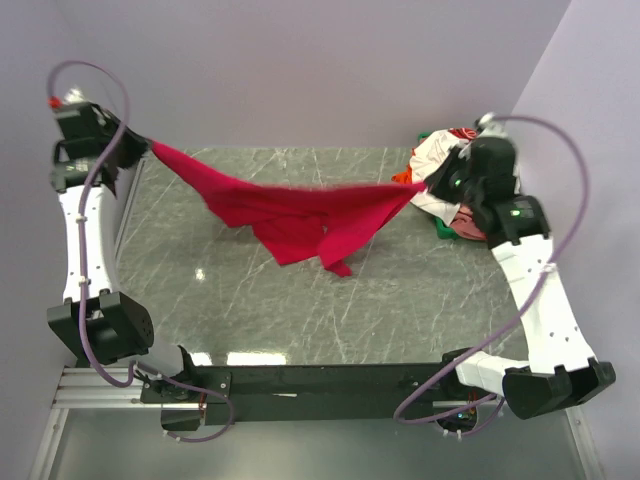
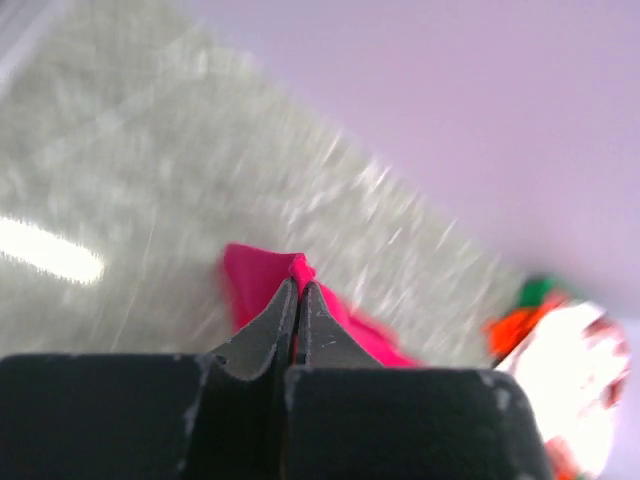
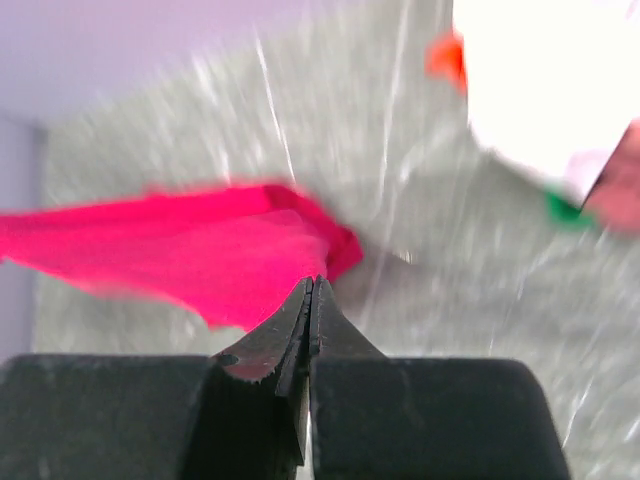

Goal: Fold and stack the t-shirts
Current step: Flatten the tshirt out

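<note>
Crimson t-shirt (image 1: 300, 212) spans left-to-right above the tabletop (image 1: 250, 300), my left fingers (image 2: 268, 322) and right fingers (image 3: 283, 335) each pinching one end.

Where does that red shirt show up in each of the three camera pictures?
Top external: red shirt stretched across the middle.
Left wrist: centre, pinched by the left hand.
Right wrist: left of centre, pinched by the right hand.
Shared landmark: the pile of shirts, right side in every view.
</note>
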Controlling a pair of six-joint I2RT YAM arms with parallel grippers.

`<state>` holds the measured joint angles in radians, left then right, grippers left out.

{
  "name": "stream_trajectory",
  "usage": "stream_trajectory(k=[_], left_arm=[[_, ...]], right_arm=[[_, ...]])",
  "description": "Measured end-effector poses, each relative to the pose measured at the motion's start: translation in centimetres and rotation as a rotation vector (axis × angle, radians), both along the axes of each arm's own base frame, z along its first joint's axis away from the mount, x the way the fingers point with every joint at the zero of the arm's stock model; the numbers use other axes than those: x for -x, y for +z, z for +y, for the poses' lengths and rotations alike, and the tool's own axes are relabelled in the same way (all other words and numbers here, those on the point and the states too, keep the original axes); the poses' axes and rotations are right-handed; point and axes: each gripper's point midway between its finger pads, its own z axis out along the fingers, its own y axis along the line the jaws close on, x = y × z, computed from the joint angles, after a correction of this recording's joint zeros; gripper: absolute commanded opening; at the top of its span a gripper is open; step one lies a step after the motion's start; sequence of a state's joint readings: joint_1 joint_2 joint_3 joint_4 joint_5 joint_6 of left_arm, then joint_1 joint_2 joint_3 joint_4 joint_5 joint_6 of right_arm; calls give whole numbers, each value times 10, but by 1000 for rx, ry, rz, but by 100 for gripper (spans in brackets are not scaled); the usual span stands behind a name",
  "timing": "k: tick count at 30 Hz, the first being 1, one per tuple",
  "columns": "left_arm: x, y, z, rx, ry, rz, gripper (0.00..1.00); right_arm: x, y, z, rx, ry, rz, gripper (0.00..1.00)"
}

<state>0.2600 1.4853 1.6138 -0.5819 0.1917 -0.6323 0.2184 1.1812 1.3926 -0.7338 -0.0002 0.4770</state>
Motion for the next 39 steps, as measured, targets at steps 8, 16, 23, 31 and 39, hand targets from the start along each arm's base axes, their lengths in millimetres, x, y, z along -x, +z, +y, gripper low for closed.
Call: stream_trajectory(k=[8,16,23,31,39], left_arm=[[17,100,39,13,69,-232,0],[67,35,6,58,2,-152,0],[116,-82,-15,132,-12,105,0],[135,-79,-23,150,0,106,0],[107,-2,-10,126,32,-23,0]], right_arm=[[15,115,-23,32,-44,-255,0],[51,51,-30,48,-50,-145,0],[88,-84,-22,21,-21,185,0],[97,-36,-21,-36,-29,90,0],[84,72,-24,-80,-53,-157,0]])
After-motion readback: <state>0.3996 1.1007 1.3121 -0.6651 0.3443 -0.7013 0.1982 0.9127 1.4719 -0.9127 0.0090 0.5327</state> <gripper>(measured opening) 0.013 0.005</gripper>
